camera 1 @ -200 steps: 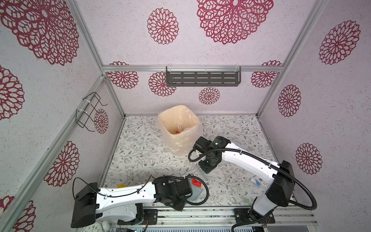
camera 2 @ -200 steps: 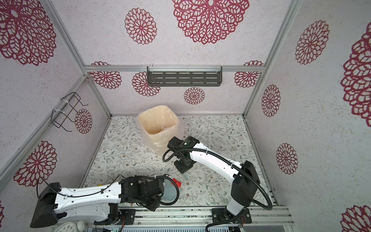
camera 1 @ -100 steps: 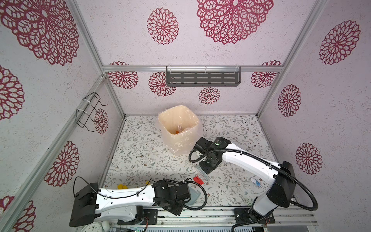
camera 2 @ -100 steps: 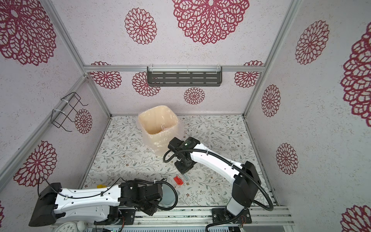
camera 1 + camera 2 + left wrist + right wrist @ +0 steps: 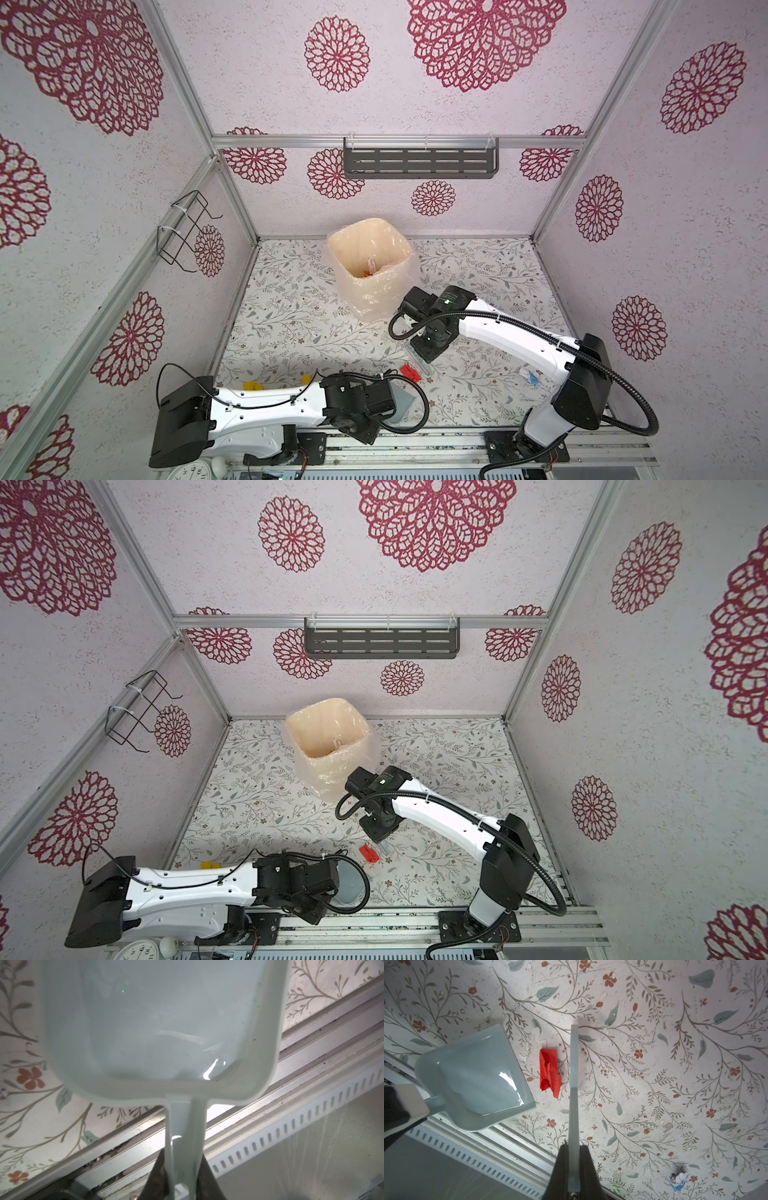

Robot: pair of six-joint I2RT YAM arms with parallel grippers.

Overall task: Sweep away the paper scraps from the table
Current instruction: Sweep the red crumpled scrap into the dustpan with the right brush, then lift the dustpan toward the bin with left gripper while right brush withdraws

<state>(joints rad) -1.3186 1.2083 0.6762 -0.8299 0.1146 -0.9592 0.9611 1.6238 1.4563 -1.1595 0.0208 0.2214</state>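
**A:** Start at the front edge. What has the left tool (image 5: pixel 182 1176) got?

**B:** It is pinched narrow on the thin handle of the dustpan (image 5: pixel 473 1078). The pan sits low by the front rail (image 5: pixel 311 1047), empty, its open lip turned toward the red scrap (image 5: pixel 550 1072). The left arm lies stretched along the rail, wrist angled toward the middle.

**A:** And the paper scraps?

**B:** The red scrap lies on the counter (image 5: pixel 654 1084) in the gap between the pan's lip and the brush (image 5: pixel 574 1064), near both. I cannot tell whether the bristles touch it. Yellow scraps (image 5: pixel 254 385) peep out just behind the left arm. A white scrap (image 5: pixel 679 1180) with blue marks lies well apart, over toward the right arm's base.

**A:** How will they handle?

**B:** Feather-light, soft and crumpled, I'd judge. They would skid or flip ahead of the bristles, and they are not worth pinching. Better to push from the side away from the pan with a low, slow stroke. The lip should sit flat so paper cannot slide under it.

**A:** The right arm?

**B:** The right tool (image 5: pixel 573 1159) is closed tight on the brush's slim handle. The arm reaches from its base at the front right toward the middle, wrist turned down over the counter. Beyond it, toward the back, stands the lined bin (image 5: pixel 370 266), with a few paper bits showing at the bottom.
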